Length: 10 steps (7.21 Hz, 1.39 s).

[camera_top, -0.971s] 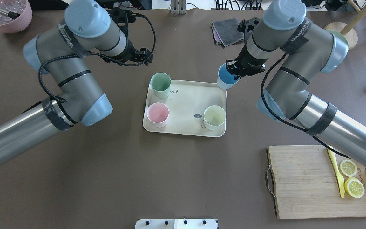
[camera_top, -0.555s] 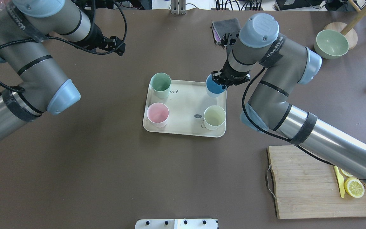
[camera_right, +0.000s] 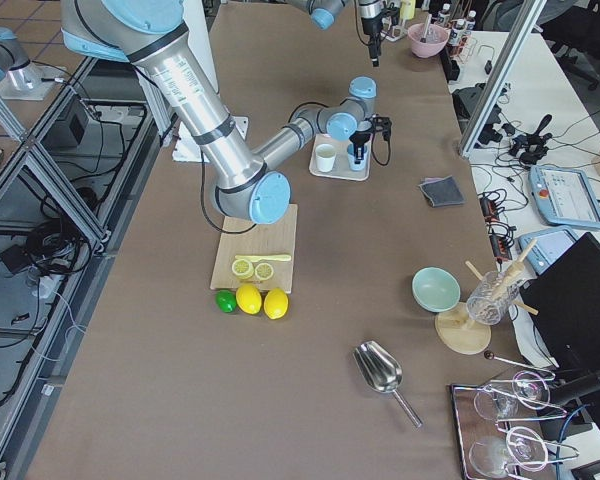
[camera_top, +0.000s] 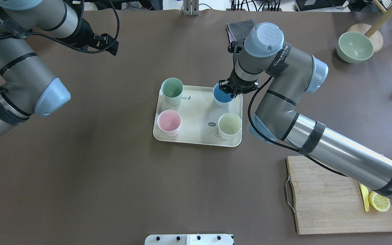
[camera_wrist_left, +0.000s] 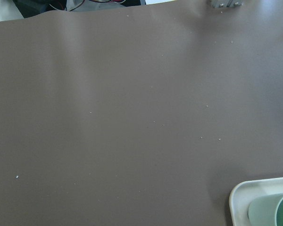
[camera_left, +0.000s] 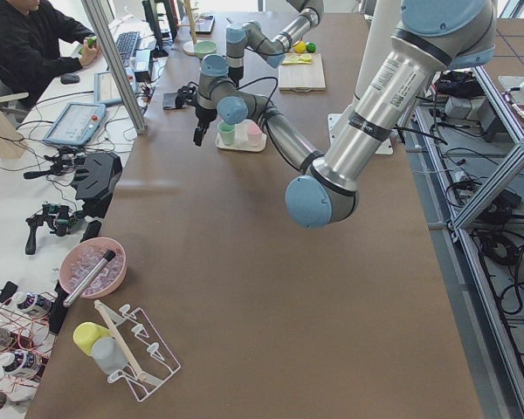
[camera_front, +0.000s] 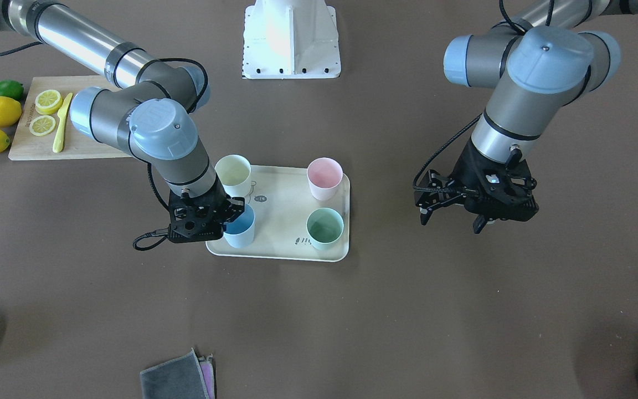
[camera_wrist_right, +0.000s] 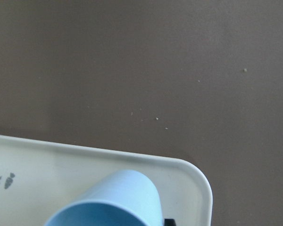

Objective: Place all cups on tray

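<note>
**Fourth cup held in the tray's last free corner**

On the wide brown table (camera_top: 114, 190), the right arm (camera_top: 284, 102) reaches in to the flat cream rectangular tray with a raised rim (camera_top: 197, 134). The left arm (camera_top: 19, 68) is drawn well off to its own side. A wooden cutting board (camera_top: 325, 194) lies near the robot on its right.

Three small tapered plastic cups stand upright on the tray:
- the mint green cup (camera_top: 172, 91) in the far left corner
- the light pink cup (camera_top: 169, 122) in the near left corner
- the pale yellow cup (camera_top: 229, 125) in the near right corner

The light blue cup (camera_top: 222, 98) sits inside the rim at the far right corner. Whether its base touches the tray cannot be told.

The right gripper (camera_top: 230, 90) is clamped on the blue cup's rim. The left gripper (camera_front: 451, 221) hangs above bare table, with its jaws apart and nothing between them.
</note>
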Available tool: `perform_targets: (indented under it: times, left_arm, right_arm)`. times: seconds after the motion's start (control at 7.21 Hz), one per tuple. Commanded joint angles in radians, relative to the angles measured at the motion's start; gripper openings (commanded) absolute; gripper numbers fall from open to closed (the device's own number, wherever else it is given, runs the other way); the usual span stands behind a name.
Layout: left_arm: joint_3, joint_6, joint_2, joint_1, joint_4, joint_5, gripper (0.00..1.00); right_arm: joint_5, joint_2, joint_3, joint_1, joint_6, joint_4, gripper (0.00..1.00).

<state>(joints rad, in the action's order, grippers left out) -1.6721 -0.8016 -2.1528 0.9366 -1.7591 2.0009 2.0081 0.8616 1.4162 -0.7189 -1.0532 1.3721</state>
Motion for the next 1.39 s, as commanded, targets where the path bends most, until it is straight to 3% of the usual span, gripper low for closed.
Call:
perform_targets:
  times: [0.0,0.28,0.42,0.69,0.97,1.25]
  left_arm:
    - [0.0,0.004,0.004,0.02,0.001,0.002,0.97]
    - [-0.033,0.097,0.068,0.059,-0.005,0.047,0.97]
    - [-0.104,0.225,0.184,0.117,-0.013,0.068,0.98]
    - [-0.123,0.297,0.291,0.264,-0.069,0.149,0.98]
    - [-0.083,0.331,0.404,0.359,-0.224,0.145,0.98]
    - [-0.051,0.334,0.479,0.372,-0.255,0.144,0.98]
  right_arm:
    - [0.036,-0.044,-0.01,-0.051,-0.051,0.011,1.0]
    - [0.22,-0.033,0.025,-0.193,-0.028,0.034,1.0]
    - [0.265,0.024,0.091,-0.267,0.052,0.079,1.0]
    - [0.227,0.297,0.319,-0.342,0.256,0.078,1.0]
    - [0.16,0.396,0.32,-0.468,0.265,0.062,1.0]
    - [0.169,0.473,0.296,-0.513,0.303,0.056,1.0]
